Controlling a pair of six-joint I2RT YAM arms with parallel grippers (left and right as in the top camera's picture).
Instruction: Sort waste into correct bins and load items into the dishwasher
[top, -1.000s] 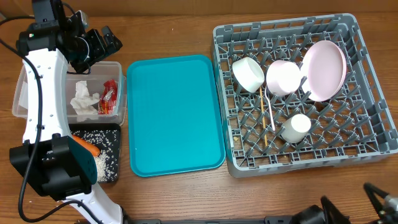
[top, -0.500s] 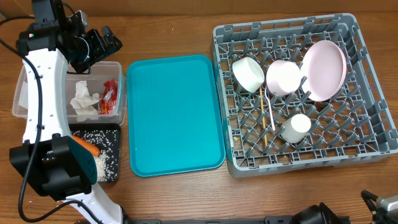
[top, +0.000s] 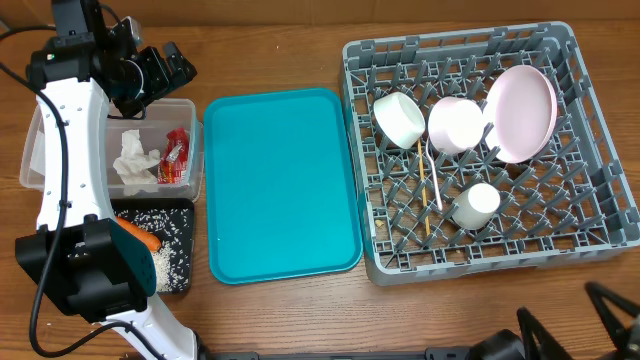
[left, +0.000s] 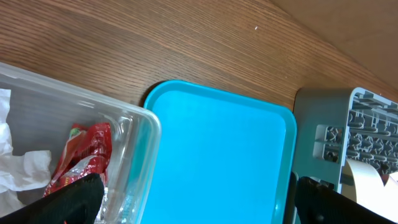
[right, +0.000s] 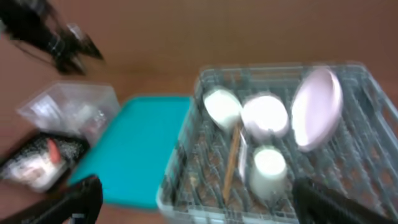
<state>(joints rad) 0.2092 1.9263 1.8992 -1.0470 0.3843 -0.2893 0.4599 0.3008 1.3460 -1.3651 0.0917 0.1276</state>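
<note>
The left end effector (top: 158, 68) hangs wide open and empty over the far rim of the clear tub (top: 196, 150), which holds white napkins (top: 133, 160) and a red wrapper (top: 177, 155). The right end effector (top: 572, 322), equally wide open and empty, is at the near edge of the table (top: 280, 310), just in front of the grey dish rack (top: 600, 215) holding the pink plate (top: 520, 112), two white bowls (top: 455, 125) and cup (top: 476, 203).
</note>
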